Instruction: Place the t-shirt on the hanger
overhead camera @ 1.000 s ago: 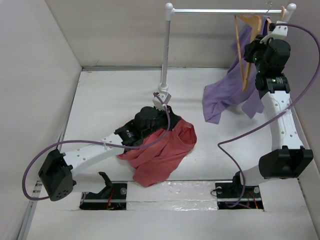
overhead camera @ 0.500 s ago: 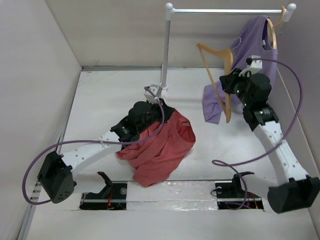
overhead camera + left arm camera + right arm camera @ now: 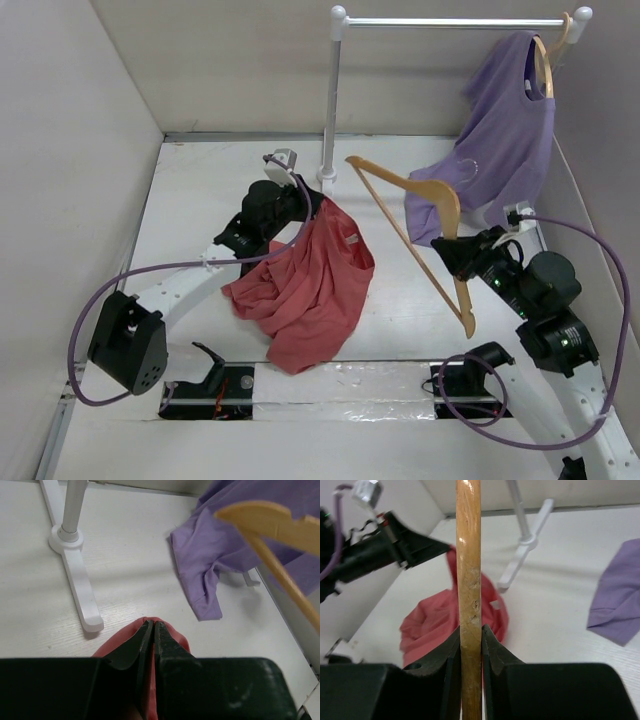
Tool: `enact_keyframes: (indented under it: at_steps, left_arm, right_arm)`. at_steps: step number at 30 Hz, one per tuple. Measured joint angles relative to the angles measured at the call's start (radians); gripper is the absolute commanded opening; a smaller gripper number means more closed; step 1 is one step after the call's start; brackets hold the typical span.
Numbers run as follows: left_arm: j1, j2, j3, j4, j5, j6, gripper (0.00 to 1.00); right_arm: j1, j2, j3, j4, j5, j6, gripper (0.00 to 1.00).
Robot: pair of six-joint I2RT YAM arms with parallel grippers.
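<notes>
Since a second ago my right gripper (image 3: 452,254) has swung the orange-tan wooden hanger (image 3: 405,182) down off the white metal rail stand (image 3: 330,100), jaws clamped on its stiff bar. My left gripper (image 3: 152,625) pinches the limp coral-red cloth t-shirt (image 3: 305,300), which hangs bunched just before that stand. I'd regrip it at the collar.

Your right gripper (image 3: 470,632) clamps the hanger (image 3: 469,555), its wooden bar upright. Left of the hanger, the left gripper (image 3: 447,546) pinches the red t-shirt (image 3: 427,625) at its top; right of the hanger you see a white rack foot (image 3: 526,547) and a purple shirt (image 3: 620,597).
</notes>
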Motion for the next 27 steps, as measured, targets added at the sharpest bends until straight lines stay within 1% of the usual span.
enact_keyframes:
  at_steps: [5, 9, 20, 23, 27]
  left_arm:
    - [0.0, 0.042, 0.051, -0.005, 0.001, 0.006, 0.0]
    - [0.0, 0.047, 0.073, -0.005, 0.0, 0.008, 0.0]
    - [0.0, 0.041, 0.074, -0.026, -0.008, 0.011, 0.0]
    - [0.0, 0.036, 0.074, -0.031, -0.017, 0.016, 0.0]
    - [0.0, 0.029, 0.074, -0.031, -0.022, 0.022, 0.0]
  right_arm:
    - [0.039, -0.022, 0.012, -0.132, -0.085, 0.007, 0.0]
    - [0.042, -0.029, 0.011, -0.216, -0.111, 0.007, 0.0]
    - [0.042, -0.016, 0.002, -0.251, -0.149, -0.003, 0.0]
    - [0.042, -0.014, 0.052, -0.311, -0.128, -0.018, 0.0]
    - [0.042, -0.026, 0.139, -0.339, -0.106, -0.036, 0.0]
